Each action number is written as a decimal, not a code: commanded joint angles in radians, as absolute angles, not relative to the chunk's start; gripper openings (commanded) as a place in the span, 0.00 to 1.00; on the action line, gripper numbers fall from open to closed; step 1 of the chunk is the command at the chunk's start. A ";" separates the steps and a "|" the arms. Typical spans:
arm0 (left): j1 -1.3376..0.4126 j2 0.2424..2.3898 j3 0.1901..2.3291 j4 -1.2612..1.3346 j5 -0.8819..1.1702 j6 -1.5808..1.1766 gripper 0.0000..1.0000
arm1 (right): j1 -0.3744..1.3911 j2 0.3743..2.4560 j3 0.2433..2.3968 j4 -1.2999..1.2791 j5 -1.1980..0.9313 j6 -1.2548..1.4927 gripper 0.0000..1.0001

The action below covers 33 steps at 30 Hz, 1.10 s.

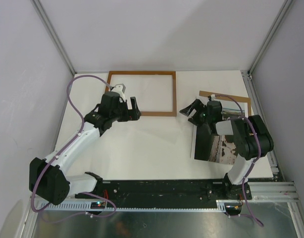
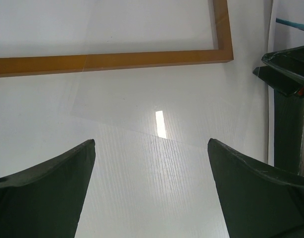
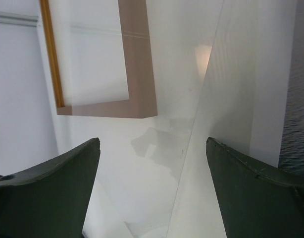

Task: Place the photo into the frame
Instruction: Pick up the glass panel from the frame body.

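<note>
- black base rail (image 1: 167, 188) along the near edge, both arm bases on it; white tabletop (image 1: 152, 144) beyond it
- the photo (image 1: 222, 148) lies flat on the right side of the tabletop, near-right of the frame and well apart from it; the right arm's links hang over it and hide part of it; mottled pale land and dark water show; in the right wrist view its dark rippled water fills the right edge (image 3: 296, 99)
- right gripper (image 1: 188, 110) sits over the tabletop just beyond the photo's far-left corner, pointing left toward the frame; in its wrist view (image 3: 153, 140) the jaws stand wide apart with the edge of a clear sheet on the tabletop between them
- left gripper (image 1: 133, 107) reaches in from the near left and hovers at the frame's near rail, left of centre; in its wrist view (image 2: 151, 141) the jaws are spread wide, nothing gripped, bare tabletop between them
- the frame (image 1: 142, 73) lies flat at far centre, white tabletop showing through its opening; near rail and near-right corner cross the top of the left wrist view (image 2: 112, 60); that same corner shows in the right wrist view (image 3: 137, 64)
- brown backing board (image 1: 241, 99) at the far right, mostly hidden under the photo; its far strip shows just beyond the photo
</note>
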<state>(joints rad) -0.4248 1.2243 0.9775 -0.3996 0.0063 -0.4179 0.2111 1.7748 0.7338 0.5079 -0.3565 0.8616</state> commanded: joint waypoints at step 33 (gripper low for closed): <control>-0.418 1.240 0.992 -0.384 0.035 -0.430 1.00 | 0.186 2.034 0.734 0.919 -0.425 1.034 0.71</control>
